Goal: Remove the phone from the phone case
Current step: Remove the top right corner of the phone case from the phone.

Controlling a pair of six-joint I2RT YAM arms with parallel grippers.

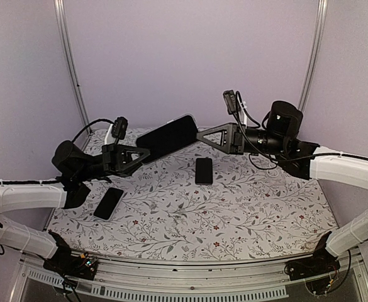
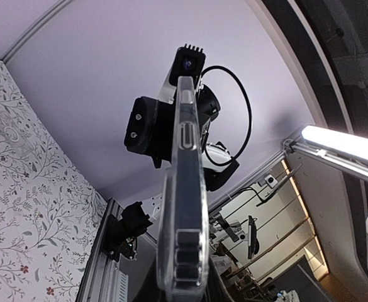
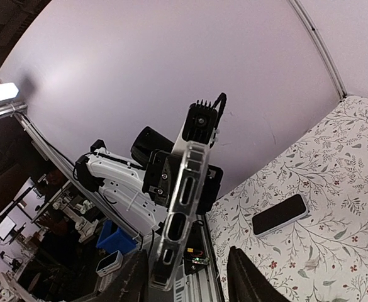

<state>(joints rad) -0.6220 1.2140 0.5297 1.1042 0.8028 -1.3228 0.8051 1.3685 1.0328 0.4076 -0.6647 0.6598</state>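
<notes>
**A:** Where is the phone case (image 2: 185,207) sitting?

**B:** It is hanging in the air, above and behind the small black phone (image 1: 204,170) that is lying mid-bench (image 1: 253,207). It is sloping down leftward, and a dark phone (image 1: 168,137) is filling it.

**A:** What is holding it?

**B:** The left tool (image 1: 139,153), up and left of the small black phone, is pinching narrowly on the case's lower end.

**A:** And the right tool (image 1: 200,134)?

**B:** It is sitting at the case's upper end, just behind the small black phone. Its fingers (image 3: 243,280) are flanking the edge-on case. One is lying close and the other is showing a clear gap, so it is gaping rather than gripping.

**A:** Anything else?

**B:** A second black phone (image 1: 109,203) is lying left of the small one, nearer the bench's front edge.
</notes>
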